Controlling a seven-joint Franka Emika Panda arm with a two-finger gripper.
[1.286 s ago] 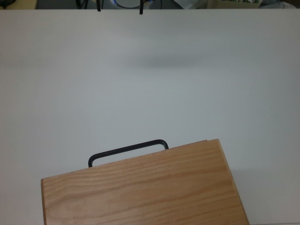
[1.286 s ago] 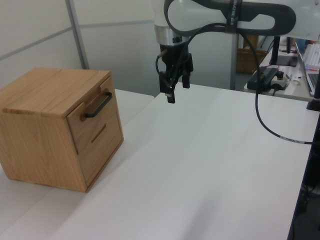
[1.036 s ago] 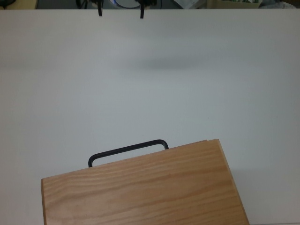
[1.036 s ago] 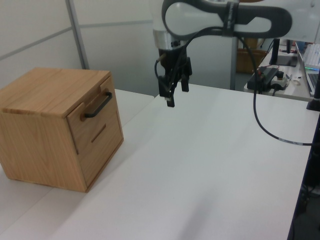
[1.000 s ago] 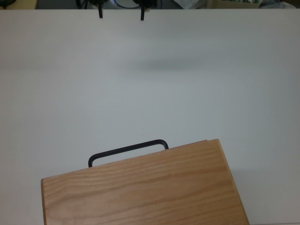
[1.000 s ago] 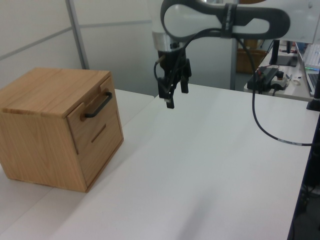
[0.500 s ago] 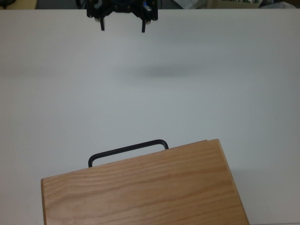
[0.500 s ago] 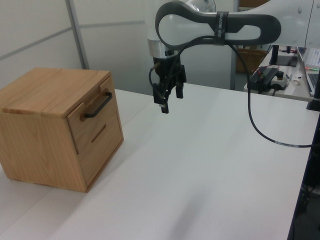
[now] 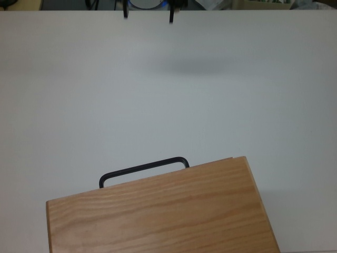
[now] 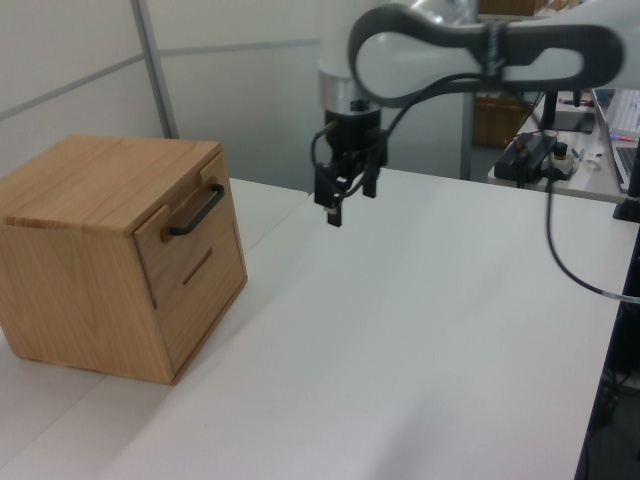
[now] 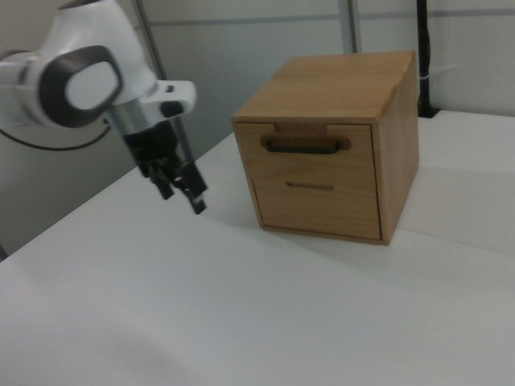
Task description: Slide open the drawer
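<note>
The drawer is the upper one of a light wooden cabinet, and its front sits flush with the cabinet's face. A thin black bar handle runs across that front. My gripper hangs open above the white table, well away from the handle and holding nothing. In the top view only the gripper fingertips show, at the upper edge, far from the handle.
A second drawer front with a small slot sits below the first. The white table stretches wide between gripper and cabinet. A black cable trails from the arm. Desk clutter lies beyond the table's far edge.
The gripper has barely moved: in the top view it slid slightly right along the upper edge; in the left view it shifted slightly down. The drawer has not moved.
</note>
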